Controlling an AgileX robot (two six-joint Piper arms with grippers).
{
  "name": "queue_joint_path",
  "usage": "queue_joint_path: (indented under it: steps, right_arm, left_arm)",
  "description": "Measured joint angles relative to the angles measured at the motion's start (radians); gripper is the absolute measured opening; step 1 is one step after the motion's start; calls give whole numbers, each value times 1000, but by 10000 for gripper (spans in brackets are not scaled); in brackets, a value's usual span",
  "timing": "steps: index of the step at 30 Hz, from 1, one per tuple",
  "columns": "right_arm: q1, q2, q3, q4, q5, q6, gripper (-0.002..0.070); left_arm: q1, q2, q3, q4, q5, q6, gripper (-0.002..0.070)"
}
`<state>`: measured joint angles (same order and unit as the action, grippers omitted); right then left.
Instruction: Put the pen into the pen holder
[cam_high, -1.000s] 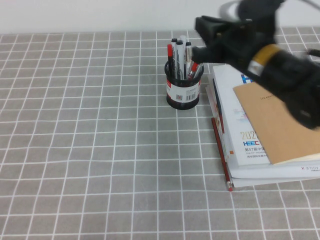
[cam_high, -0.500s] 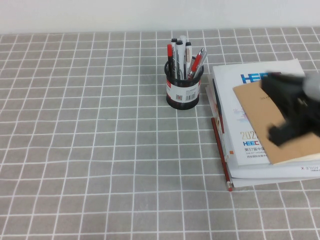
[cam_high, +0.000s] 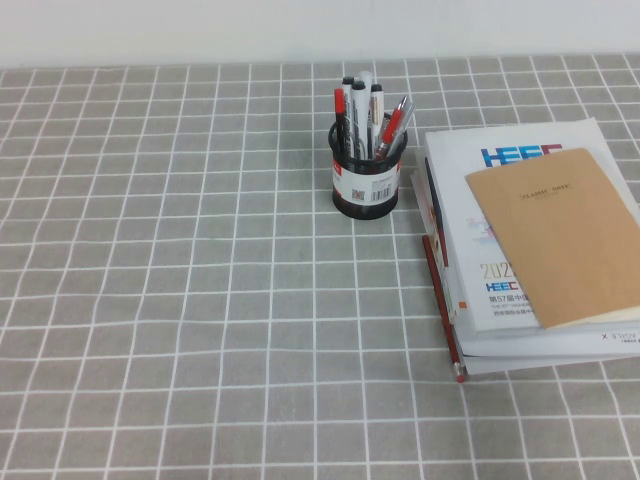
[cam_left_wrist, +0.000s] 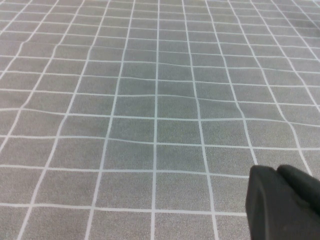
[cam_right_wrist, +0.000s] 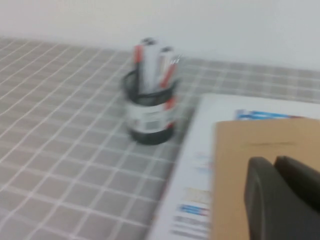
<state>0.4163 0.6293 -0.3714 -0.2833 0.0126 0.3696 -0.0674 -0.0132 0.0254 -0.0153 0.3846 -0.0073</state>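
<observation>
From above, the pen (cam_high: 392, 128) stands in the pen holder (cam_high: 366, 183) among white markers (cam_high: 358, 115), leaning toward the books (cam_high: 520, 250) just beside it; a brown notebook (cam_high: 560, 232) lies on top of them, and a thin red pencil (cam_high: 443, 308) lies along their left edge on the checked cloth (cam_high: 180, 280). My left gripper (cam_left_wrist: 280, 205) shows only as a dark shape over bare cloth; I cannot tell its state. My right gripper (cam_right_wrist: 282, 197) hangs back from the notebook, the pen holder well ahead, and its state is hidden too.
</observation>
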Motion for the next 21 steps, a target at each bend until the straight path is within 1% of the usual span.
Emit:
queue_joint_path:
  steps: [7,11,19,21]
  right_arm:
    - [-203,-256,159,3,19,0,-12]
    - [-289,-362,235,3,22,0,-12]
    - [-309,-404,307,4,26,0,-12]
    - [-309,-408,314,38,26,-18,-12]
  left_arm:
    - [0,0,0,0,0,0,-6]
    - [0,0,0,0,0,0,-6]
    - [0,0,0,0,0,0,-6]
    - [0,0,0,0,0,0,-6]
